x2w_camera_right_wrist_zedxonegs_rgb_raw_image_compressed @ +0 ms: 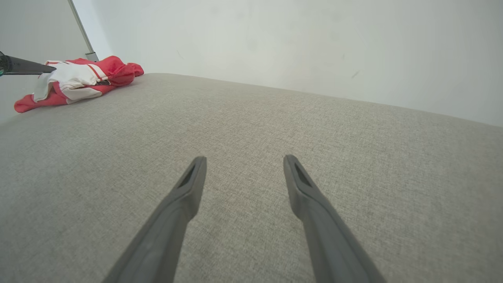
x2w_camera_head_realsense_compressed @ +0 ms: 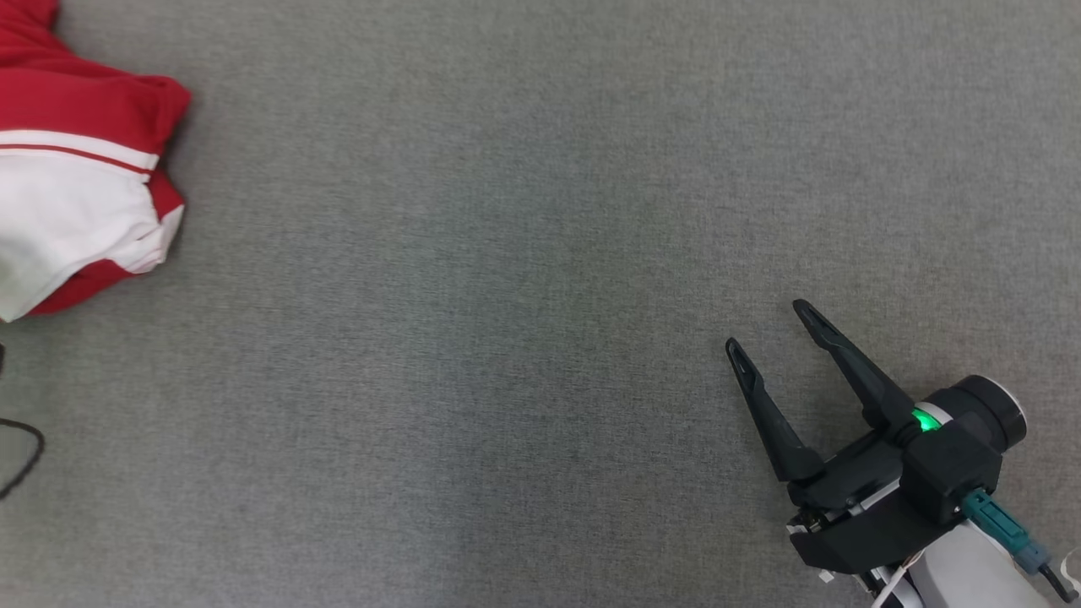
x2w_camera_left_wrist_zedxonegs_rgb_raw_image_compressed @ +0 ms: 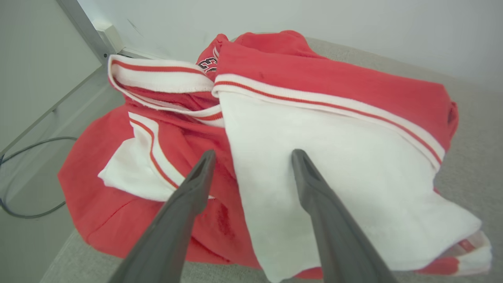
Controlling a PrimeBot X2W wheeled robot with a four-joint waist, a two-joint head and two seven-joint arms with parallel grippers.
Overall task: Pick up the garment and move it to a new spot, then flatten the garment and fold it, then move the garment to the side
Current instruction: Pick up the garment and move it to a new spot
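Pickup seems the step in hand: the left gripper (x2w_camera_left_wrist_zedxonegs_rgb_raw_image_compressed: 253,153), wide and empty, has the garment (x2w_camera_left_wrist_zedxonegs_rgb_raw_image_compressed: 346,157) just ahead of its tips and must next pinch a fold.

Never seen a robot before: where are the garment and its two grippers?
garment (x2w_camera_left_wrist_zedxonegs_rgb_raw_image_compressed: 353,165): left wrist view, white panel.
left gripper (x2w_camera_left_wrist_zedxonegs_rgb_raw_image_compressed: 253,153): left wrist view, midway between fingertips.
right gripper (x2w_camera_head_realsense_compressed: 765,323): head view, midway between fingertips.
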